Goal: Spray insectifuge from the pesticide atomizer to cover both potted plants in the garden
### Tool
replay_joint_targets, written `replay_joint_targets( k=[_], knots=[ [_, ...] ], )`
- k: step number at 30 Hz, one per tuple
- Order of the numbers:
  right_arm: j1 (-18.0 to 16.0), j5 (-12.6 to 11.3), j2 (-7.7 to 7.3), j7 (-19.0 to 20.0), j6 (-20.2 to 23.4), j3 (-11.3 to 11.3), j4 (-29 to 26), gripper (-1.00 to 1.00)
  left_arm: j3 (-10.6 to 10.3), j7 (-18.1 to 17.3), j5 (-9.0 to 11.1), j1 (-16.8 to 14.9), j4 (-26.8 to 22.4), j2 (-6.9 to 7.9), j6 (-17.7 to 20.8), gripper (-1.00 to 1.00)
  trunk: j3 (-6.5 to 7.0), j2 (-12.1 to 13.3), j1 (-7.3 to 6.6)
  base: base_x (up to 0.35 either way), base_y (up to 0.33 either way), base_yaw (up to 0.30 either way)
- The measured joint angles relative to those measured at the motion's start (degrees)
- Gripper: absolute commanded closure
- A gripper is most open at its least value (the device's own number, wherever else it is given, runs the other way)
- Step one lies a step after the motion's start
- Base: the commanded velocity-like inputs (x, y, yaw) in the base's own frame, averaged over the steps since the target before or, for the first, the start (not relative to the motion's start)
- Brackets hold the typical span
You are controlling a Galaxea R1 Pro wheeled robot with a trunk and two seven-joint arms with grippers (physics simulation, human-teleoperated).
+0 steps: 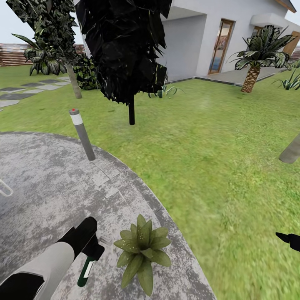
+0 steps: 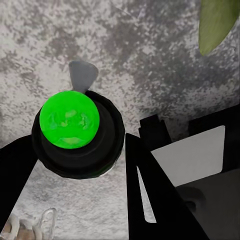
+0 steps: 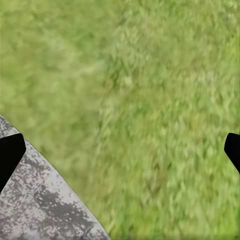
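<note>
The pesticide atomizer [image 1: 86, 268] is a slim dark green bottle with a pale label, hanging tilted over the patio at the bottom left of the head view. My left gripper [image 1: 92, 251] is shut on its upper part. In the left wrist view, the bottle's bright green round end [image 2: 70, 120] sits between the black fingers [image 2: 147, 175] of my left gripper [image 2: 80, 160]. One potted plant [image 1: 142, 248], a low rosette of pointed green leaves, stands just right of the bottle; one leaf [image 2: 216, 25] shows in the left wrist view. My right gripper [image 1: 288, 240] [image 3: 120, 150] hangs open over the grass.
The round mottled patio [image 1: 46, 183] borders the lawn [image 1: 216, 137]. A grey bollard lamp [image 1: 82, 135] leans at the patio's edge, and a pale tree trunk stands at the right. A dark tree [image 1: 131, 110], a palm [image 1: 254, 62], stepping slabs [image 1: 25, 87] and a white house [image 1: 196, 37] lie beyond.
</note>
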Motion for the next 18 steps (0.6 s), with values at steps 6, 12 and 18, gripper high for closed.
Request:
replay_joint_targets(
  k=[6, 12, 18],
  knots=[
    [0.0, 0.0, 0.03, 0.0, 0.0, 0.0, 0.0, -1.0, -0.1, 0.0, -0.1, 0.0, 0.0, 0.01, 0.0, 1.0, -0.29, 0.0, 0.0, 0.0, 0.0, 0.158],
    [0.0, -0.1, 0.0, 0.0, 0.0, -0.1, 0.0, -1.0, -0.3, 0.0, 0.0, 0.3, 0.5, -0.09, 0.0, 1.0, -0.36, 0.0, 0.0, 0.0, 0.0, 0.019],
    [0.0, 0.0, -0.01, 0.0, 0.0, 0.0, 0.0, -1.0, -0.3, 0.0, 0.4, 0.4, 0.6, -1.72, 0.1, 1.0, -0.37, 0.0, 0.02, -0.08, 0.0, 0.001]
  ],
)
